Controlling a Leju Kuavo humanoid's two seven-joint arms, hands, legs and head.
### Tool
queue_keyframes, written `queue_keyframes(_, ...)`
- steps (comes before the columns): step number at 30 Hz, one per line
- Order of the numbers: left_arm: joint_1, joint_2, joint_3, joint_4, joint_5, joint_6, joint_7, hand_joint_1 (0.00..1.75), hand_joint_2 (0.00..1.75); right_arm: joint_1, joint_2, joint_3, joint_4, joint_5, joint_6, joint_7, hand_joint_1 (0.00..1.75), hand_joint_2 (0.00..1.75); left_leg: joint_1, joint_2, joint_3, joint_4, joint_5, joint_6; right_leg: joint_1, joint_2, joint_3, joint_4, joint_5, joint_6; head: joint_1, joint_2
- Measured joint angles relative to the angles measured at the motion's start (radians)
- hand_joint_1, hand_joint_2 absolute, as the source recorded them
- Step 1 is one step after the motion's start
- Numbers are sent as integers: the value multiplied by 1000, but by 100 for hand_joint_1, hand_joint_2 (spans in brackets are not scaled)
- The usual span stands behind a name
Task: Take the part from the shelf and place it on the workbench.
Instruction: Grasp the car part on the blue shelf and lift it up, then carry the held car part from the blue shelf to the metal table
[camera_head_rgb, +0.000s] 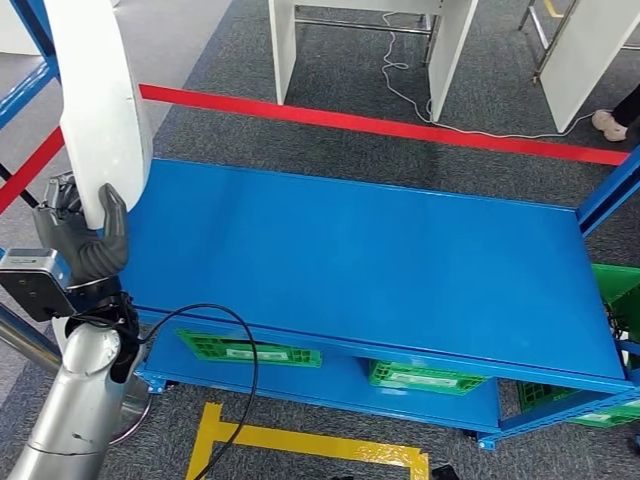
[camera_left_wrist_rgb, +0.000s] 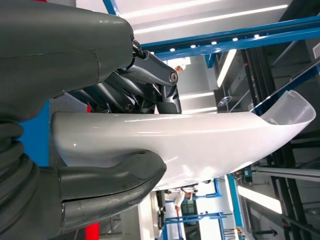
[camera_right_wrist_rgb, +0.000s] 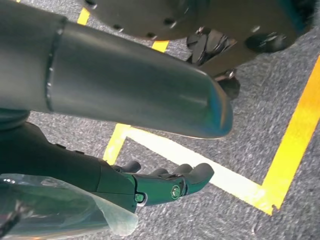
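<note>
Green slotted crates (camera_head_rgb: 249, 350) sit on the lower tier beneath the blue desk (camera_head_rgb: 362, 260), with a second one (camera_head_rgb: 423, 378) further along and another (camera_head_rgb: 615, 290) at the right end; their contents cannot be made out. The desk top is a flat blue sheet with a raised front lip, carried on a blue frame. The floor is grey carpet (camera_head_rgb: 226, 60) with a red barrier belt stretched above it behind the desk, and is marked with yellow tape (camera_head_rgb: 302, 440) in front of it. White furniture legs (camera_head_rgb: 283, 45) and a trailing white cable (camera_head_rgb: 400, 80) stand beyond the red belt, and a person's shoe (camera_head_rgb: 610, 124) shows at the far right edge. The left hand (camera_head_rgb: 83, 240) is raised at the left end of the desk and grips the part (camera_head_rgb: 102, 110), a long, glossy white curved panel held upright, above and just beside the desk's left edge and not resting on it. In the left wrist view the thumb (camera_left_wrist_rgb: 124, 175) presses one face of the part (camera_left_wrist_rgb: 211, 140) and the dark fingers (camera_left_wrist_rgb: 151, 85) close over the opposite face. The right hand (camera_right_wrist_rgb: 166, 182) hangs over the carpet with its fingers extended and slightly curled, holding nothing; clear plastic film (camera_right_wrist_rgb: 56, 205) lies beside the wrist.
</note>
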Motion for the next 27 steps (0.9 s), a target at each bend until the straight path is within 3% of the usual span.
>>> queue_keyframes(1, 0, -1, 0, 0, 0, 3, 0, 175, 175, 0, 0, -2, 0, 0, 0, 2, 0, 0, 0, 0, 0, 1, 0, 0, 0, 0, 7, -9, 15, 0, 0, 0)
queue_keyframes(2, 0, -1, 0, 0, 0, 6, -1, 175, 175, 0, 0, -3, 0, 0, -1, 3, 0, 0, 0, 0, 0, 3, 0, 0, 0, 0, 33, -57, 45, -1, 0, 0)
queue_keyframes(4, -1, -2, 0, 0, -1, 10, -2, 175, 175, -2, 0, -6, 0, 2, -1, 5, 0, 0, -2, 0, -2, 8, -1, -4, 0, -1, 106, -193, 101, -5, 0, 0)
queue_keyframes(6, -2, -2, 0, 0, -1, 14, -4, 175, 175, -4, 0, -10, 0, 3, -1, 7, 0, 0, -5, -1, -9, 14, 2, -13, 2, 0, 144, -265, 115, -12, -1, 0)
queue_keyframes(8, -2, -1, -1, 0, -1, 17, -6, 175, 175, -3, 1, -13, 0, 6, -1, 8, 0, 0, -6, -2, -14, 15, 8, -24, 3, 1, 144, -271, 116, -21, -1, 0)
queue_keyframes(10, -3, 0, -1, 0, 3, 23, -7, 175, 175, -2, 5, -14, 0, 9, -1, 9, 0, 0, -4, -2, -22, 32, -9, -35, 1, 0, 141, -275, 125, -35, -3, 0)
queue_keyframes(12, -5, 0, -1, 0, 9, 28, -8, 175, 175, -3, 8, -16, 0, 12, -3, 9, 0, 0, 0, -1, -54, 117, -72, -45, -2, -3, 136, -278, 133, -47, -7, 0)
queue_keyframes(14, -4, 0, -1, 0, 13, 33, -10, 175, 175, -3, 8, -18, 0, 14, -4, 9, 0, 0, 3, -1, -98, 244, -139, -53, -2, -5, 128, -278, 138, -51, -10, 0)
queue_keyframes(15, -4, 0, -1, 1, 13, 36, -12, 175, 175, -3, 8, -19, 0, 15, -4, 9, 0, 0, 4, -1, -107, 282, -153, -55, -2, -5, 124, -278, 141, -51, -10, 0)
queue_keyframes(16, -4, 0, -1, 1, 14, 40, -13, 175, 175, -3, 8, -20, 0, 16, -4, 9, 0, 0, 4, -1, -99, 283, -147, -55, -1, -6, 121, -278, 144, -50, -10, 0)
queue_keyframes(17, -5, 0, -1, 1, 14, 42, -14, 175, 175, -3, 8, -20, 0, 16, -4, 9, 0, 0, 5, -1, -72, 246, -125, -53, -2, -5, 118, -278, 147, -49, -10, 0)
queue_keyframes(19, -8, 1, 0, 1, 14, 45, -14, 175, 175, -3, 9, -21, 0, 16, -4, 9, 0, 0, 4, -1, 8, 108, -68, -47, 0, -5, 115, -277, 152, -43, -10, 0)
queue_keyframes(21, -13, 2, 0, 1, 15, 47, -16, 175, 175, -4, 10, -21, 0, 17, -4, 8, 0, 0, 1, -2, 54, 15, -47, -40, 3, -5, 109, -275, 158, -33, -9, 0)
queue_keyframes(24, -13, 3, 0, 1, 19, 49, -17, 175, 175, -3, 10, -22, 0, 17, -4, 8, 0, 0, 0, -1, 47, 2, -41, -26, 2, -6, 98, -275, 168, -14, -8, 0)
queue_keyframes(26, -15, 2, 1, 1, 20, 50, -17, 175, 175, -2, 10, -22, 0, 17, -4, 8, 0, 0, 3, 1, 40, -4, -29, -13, 0, -6, 82, -247, 137, -4, -6, 0)
queue_keyframes(27, -15, 2, 1, 1, 21, 50, -17, 175, 175, -3, 10, -22, 0, 17, -4, 9, 0, 0, 4, 2, 36, -6, -23, -7, 0, -6, 66, -207, 103, -2, -4, 0)
